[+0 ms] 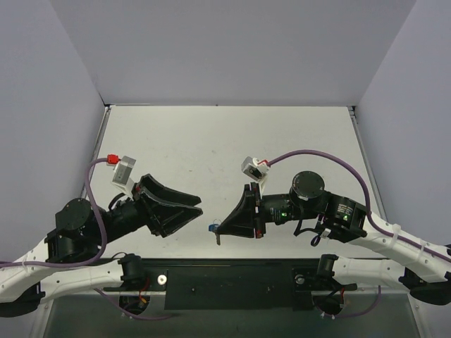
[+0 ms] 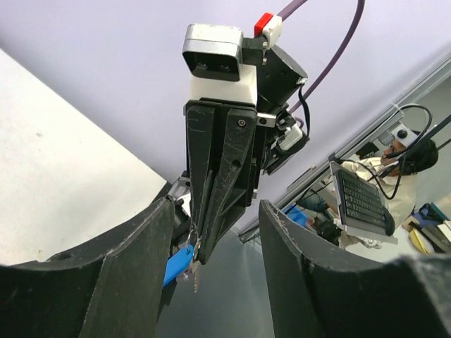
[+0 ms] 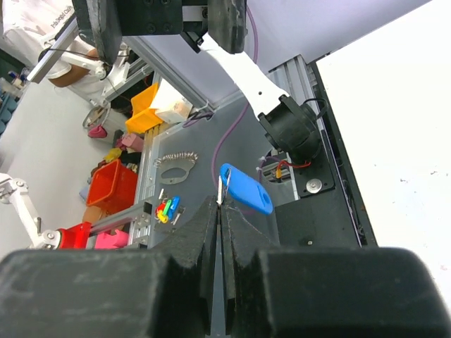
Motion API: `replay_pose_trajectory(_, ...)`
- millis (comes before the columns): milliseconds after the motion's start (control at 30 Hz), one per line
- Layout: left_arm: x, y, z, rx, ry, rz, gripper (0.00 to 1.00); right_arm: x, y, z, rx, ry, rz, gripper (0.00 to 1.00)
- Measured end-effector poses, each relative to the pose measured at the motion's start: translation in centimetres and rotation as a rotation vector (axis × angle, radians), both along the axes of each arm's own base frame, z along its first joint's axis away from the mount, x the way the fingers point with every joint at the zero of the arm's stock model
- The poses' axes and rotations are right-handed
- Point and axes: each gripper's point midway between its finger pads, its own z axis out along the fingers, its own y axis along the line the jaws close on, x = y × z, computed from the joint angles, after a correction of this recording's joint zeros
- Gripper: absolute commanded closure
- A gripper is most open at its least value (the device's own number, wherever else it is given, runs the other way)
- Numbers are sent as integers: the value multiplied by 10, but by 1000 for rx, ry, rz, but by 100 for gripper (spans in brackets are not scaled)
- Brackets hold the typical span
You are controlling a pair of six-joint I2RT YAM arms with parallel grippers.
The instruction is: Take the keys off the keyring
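My right gripper (image 1: 219, 232) is shut on the thin metal ring of the keyring (image 3: 224, 180) and holds it in the air above the table's front edge. The blue tag (image 3: 246, 189) sticks out beside the fingertips; it also shows in the left wrist view (image 2: 179, 265) and the top view (image 1: 213, 227). The small silver key (image 2: 194, 279) hangs from the ring below the tips. My left gripper (image 1: 196, 206) is open and empty, facing the right gripper's tips from the left, a short gap away. In the left wrist view its fingers (image 2: 134, 274) frame the keyring without touching it.
The white table (image 1: 232, 141) lies beyond both grippers. A black base plate (image 1: 232, 282) runs along the near edge between the arm bases. Purple cables (image 1: 331, 158) loop over both arms. Grey walls close the sides and back.
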Motion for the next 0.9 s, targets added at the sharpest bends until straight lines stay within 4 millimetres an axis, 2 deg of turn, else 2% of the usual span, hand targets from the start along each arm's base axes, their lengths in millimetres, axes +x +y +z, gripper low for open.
replay_pose_trajectory(100, 1, 4, 2, -37, -9, 9, 44, 3, 0, -1, -2, -4, -14, 100)
replay_pose_trajectory(300, 5, -4, -6, -61, -8, 21, 50, 10, -1, -1, -6, -15, -59, 100)
replay_pose_trajectory(500, 13, -9, -21, -73, 4, 52, 50, 17, -17, 1, 11, -28, -145, 100)
replay_pose_trajectory(733, 16, -21, -32, -29, 10, 47, 50, 11, -26, -17, -56, 1, -88, 100)
replay_pose_trajectory(900, 14, -24, -39, -1, 12, 31, 51, 26, -31, -26, -112, 62, -58, 100)
